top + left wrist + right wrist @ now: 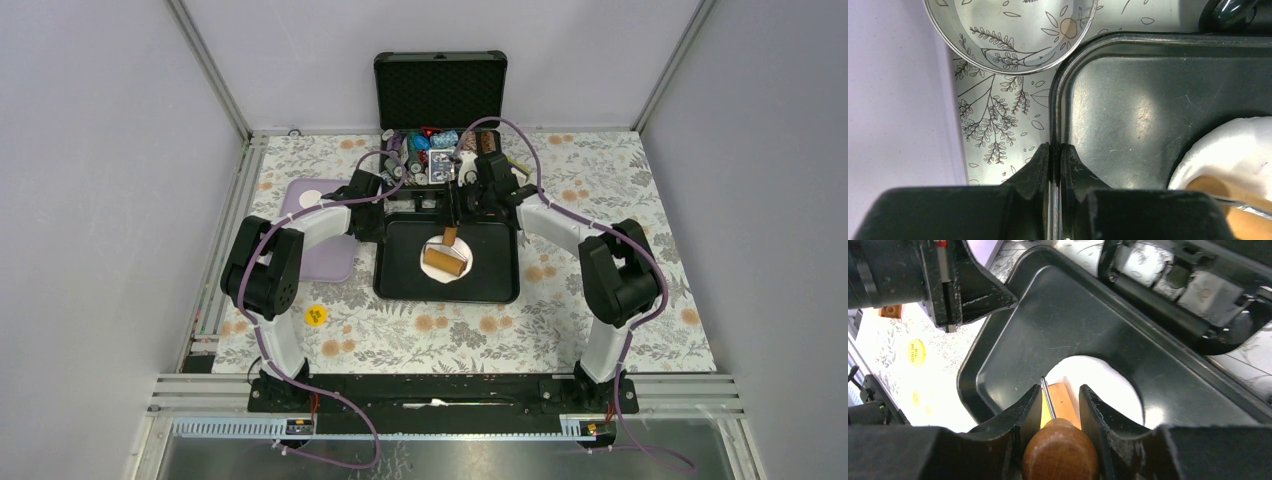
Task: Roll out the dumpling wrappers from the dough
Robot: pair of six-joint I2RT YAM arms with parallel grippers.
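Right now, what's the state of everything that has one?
Left hand: shut on tray rim.
Right hand: shut on pin handle.
Pin: lying on dough.
Dough: flattened, in tray.
Case: open.
Wrapper: flat on mat.
Cutter: free, beside tray.

Cut off, hidden
Dough (1228,145) and ring cutter (998,60) ran off frame; rolling pin (1060,455) barrel mostly behind its handle.
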